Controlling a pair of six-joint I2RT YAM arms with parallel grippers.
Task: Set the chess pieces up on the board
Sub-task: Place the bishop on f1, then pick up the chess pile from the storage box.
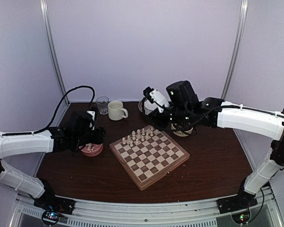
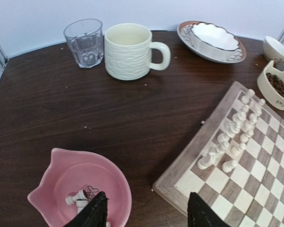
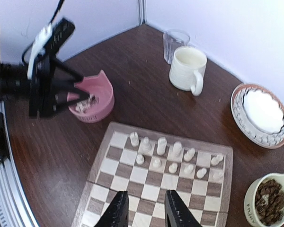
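Note:
The board (image 1: pixel 149 156) lies mid-table and also shows in the left wrist view (image 2: pixel 255 175) and the right wrist view (image 3: pixel 146 184). Several cream chess pieces (image 3: pixel 161 147) stand in two rows along its far edge (image 2: pixel 234 135). A pink bowl (image 2: pixel 80 177) left of the board holds a few more pieces (image 2: pixel 75 197). My left gripper (image 2: pixel 146 215) is half open and empty, with one finger (image 2: pixel 92 213) over the bowl and the other by the board's corner. My right gripper (image 3: pixel 146 213) is open and empty above the board's middle squares.
A cream mug (image 2: pixel 128 51) and a clear glass (image 2: pixel 85 42) stand at the back left. A patterned plate with a white dish (image 2: pixel 210 40), a small white bowl (image 2: pixel 276 47) and a cream bowl of brown pellets (image 3: pixel 270 201) stand at the back right.

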